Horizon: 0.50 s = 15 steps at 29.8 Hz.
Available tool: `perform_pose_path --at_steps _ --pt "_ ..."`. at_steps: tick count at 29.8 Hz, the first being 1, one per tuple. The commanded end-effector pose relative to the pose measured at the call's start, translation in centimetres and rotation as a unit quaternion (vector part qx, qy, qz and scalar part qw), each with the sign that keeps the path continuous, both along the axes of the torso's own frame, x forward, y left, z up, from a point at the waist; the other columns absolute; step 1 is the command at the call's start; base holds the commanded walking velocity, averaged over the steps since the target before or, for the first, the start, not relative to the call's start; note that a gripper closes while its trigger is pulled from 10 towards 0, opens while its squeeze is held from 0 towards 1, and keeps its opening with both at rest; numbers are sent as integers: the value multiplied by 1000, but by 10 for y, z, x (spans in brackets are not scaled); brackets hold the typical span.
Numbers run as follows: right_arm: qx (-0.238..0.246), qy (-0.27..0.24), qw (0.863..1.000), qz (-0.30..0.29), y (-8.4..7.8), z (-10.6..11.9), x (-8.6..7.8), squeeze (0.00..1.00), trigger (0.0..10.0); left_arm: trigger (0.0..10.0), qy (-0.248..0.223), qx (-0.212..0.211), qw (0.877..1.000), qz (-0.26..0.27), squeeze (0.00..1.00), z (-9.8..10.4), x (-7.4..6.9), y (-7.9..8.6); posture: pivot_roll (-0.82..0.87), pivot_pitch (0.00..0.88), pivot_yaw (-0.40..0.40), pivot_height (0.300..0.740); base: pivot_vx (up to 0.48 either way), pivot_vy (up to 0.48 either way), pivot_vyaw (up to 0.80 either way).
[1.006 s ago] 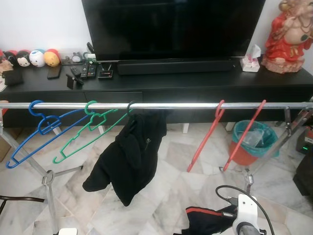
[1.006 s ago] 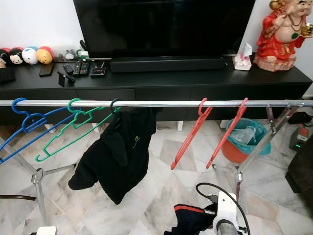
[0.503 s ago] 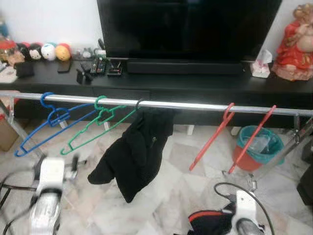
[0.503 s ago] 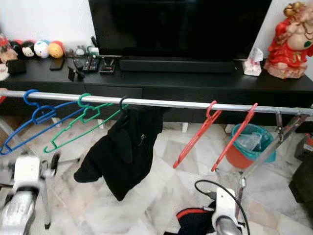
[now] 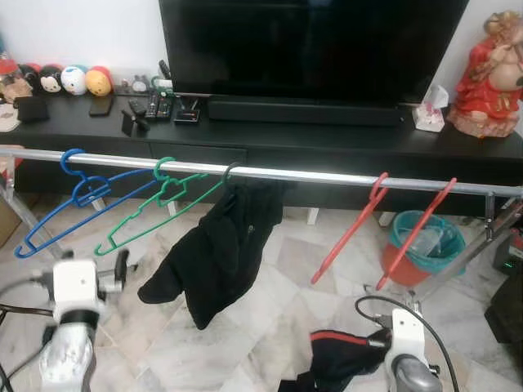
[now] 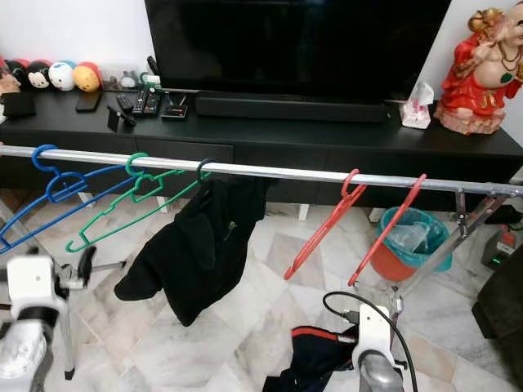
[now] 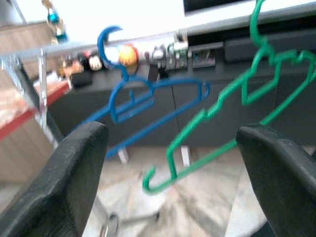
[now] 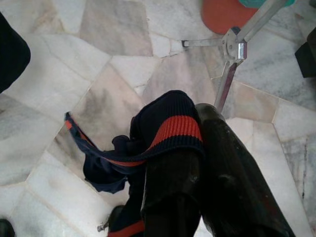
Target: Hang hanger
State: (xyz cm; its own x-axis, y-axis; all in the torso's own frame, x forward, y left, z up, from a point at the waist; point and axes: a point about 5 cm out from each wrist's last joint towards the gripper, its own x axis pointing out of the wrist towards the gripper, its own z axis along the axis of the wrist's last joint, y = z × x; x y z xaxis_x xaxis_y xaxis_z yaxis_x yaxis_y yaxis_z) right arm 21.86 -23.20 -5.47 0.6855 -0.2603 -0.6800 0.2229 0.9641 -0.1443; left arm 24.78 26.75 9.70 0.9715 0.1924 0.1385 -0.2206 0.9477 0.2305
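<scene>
A chrome rail crosses in front of me. From left to right it carries a blue hanger, a green hanger, a black garment on a dark hook, and two bare red hangers. My left arm is raised low at the left. Its gripper is open and empty, with the blue hanger and green hanger ahead of it. My right gripper, low at the right, is shut on a navy garment with red stripes that droops toward the floor.
Behind the rail stands a black TV console with a TV, remotes, plush toys, a tissue box and a red statue. A teal-lined orange bin sits by the rack's right leg. The floor is marble.
My left arm has come up into view at the lower left. The camera has shifted slightly. The right gripper still holds the navy garment.
</scene>
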Motion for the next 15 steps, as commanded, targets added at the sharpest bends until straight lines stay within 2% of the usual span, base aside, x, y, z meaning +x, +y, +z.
perform_pose_path --at_steps 1,5,6,8,15 --pt "9 -4 1000 -11 0 2 3 0 10000 10000 1 -7 1000 -5 0 3 8 2 71 0 -61 740 0 0 0" --pt "13 -4 1000 -13 1 2 4 0 10000 10000 -5 -10 1000 -21 0 9 16 -3 71 0 -49 740 0 0 0" --pt "14 -3 1000 -18 0 1 3 0 10000 10000 -6 -16 999 -40 0 14 20 -9 64 0 -40 740 0 0 0" --pt "15 -2 1000 -19 0 1 2 0 10000 10000 -5 -17 999 -47 0 16 21 -12 64 0 -40 740 0 0 0" --pt "15 -1 999 -46 -12 -2 -8 0 10000 10000 5 -26 997 -77 0 21 32 -24 -22 0 -8 740 0 0 0"
